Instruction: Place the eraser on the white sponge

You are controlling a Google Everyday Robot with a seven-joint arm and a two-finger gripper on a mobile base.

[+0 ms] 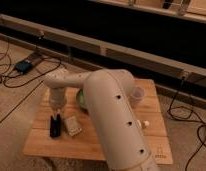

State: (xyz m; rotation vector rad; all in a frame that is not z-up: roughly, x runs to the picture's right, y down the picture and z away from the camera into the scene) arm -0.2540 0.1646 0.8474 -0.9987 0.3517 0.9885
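Note:
The eraser (55, 127), a flat black slab, lies on the left part of the wooden table (121, 145). The white sponge (72, 125), a small off-white block, lies just right of it, close beside it. My gripper (56, 116) hangs at a slight tilt from the pale arm (111, 110) and is right over the eraser's far end, at or touching it. The gripper hides that end of the eraser.
A green bowl (81, 100) sits behind the sponge, half hidden by the arm. A white cup (137, 94) stands at the back right. A tiny white bottle-like item (144, 123) lies to the right. Cables and a rail run along the floor behind the table.

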